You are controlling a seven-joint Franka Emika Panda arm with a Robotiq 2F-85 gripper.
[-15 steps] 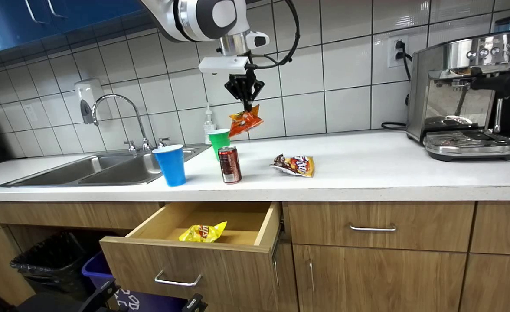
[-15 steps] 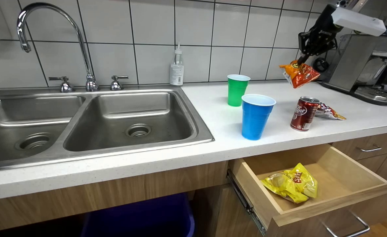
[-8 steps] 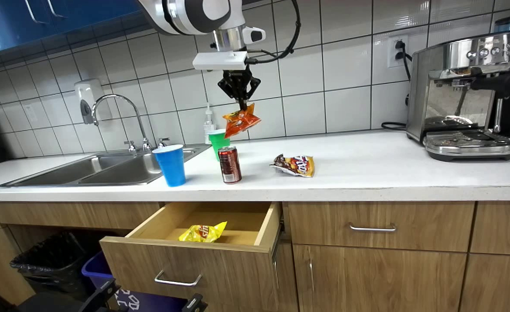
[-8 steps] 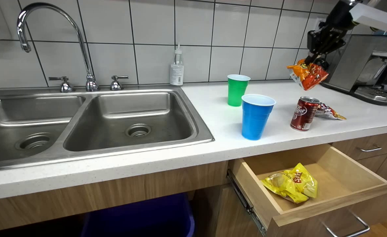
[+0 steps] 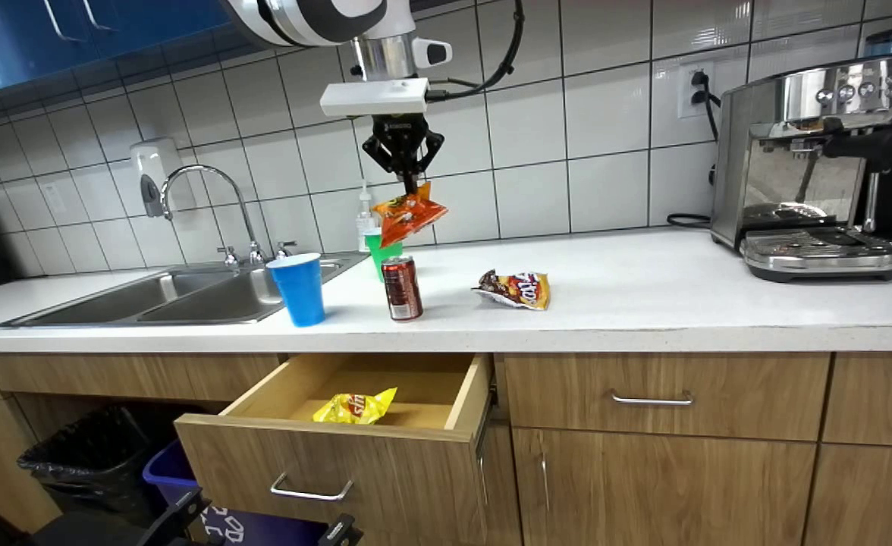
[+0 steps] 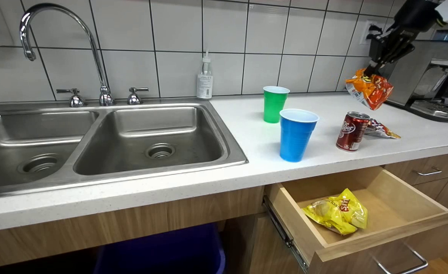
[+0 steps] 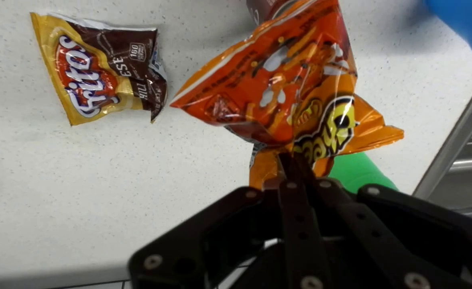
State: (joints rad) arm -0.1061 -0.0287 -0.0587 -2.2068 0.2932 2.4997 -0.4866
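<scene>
An orange Cheetos bag (image 7: 284,100) is hanging in the air above the white counter (image 5: 643,280), well clear of the surface. The gripper (image 7: 296,164) is clamping it by a gathered fold of film, its fingers nearly meeting, presumably because so thin a wrapper is flattening between them; the fuller part is tilting and drooping below, likely under the weight of its contents. Lower down, a dark red soda can (image 5: 402,288) is standing upright in both exterior views, while a Fritos bag (image 7: 95,72) is lying flat near it, probably for want of a firm base. A green cup (image 6: 275,106) and a blue cup (image 6: 298,137) are standing mouth up on the can's sink (image 6: 234,152) side. Under the counter's edge a drawer (image 6: 403,201) is sitting pulled out, its open top exposing a yellow bag (image 6: 338,213) that is resting inside near the front.
</scene>
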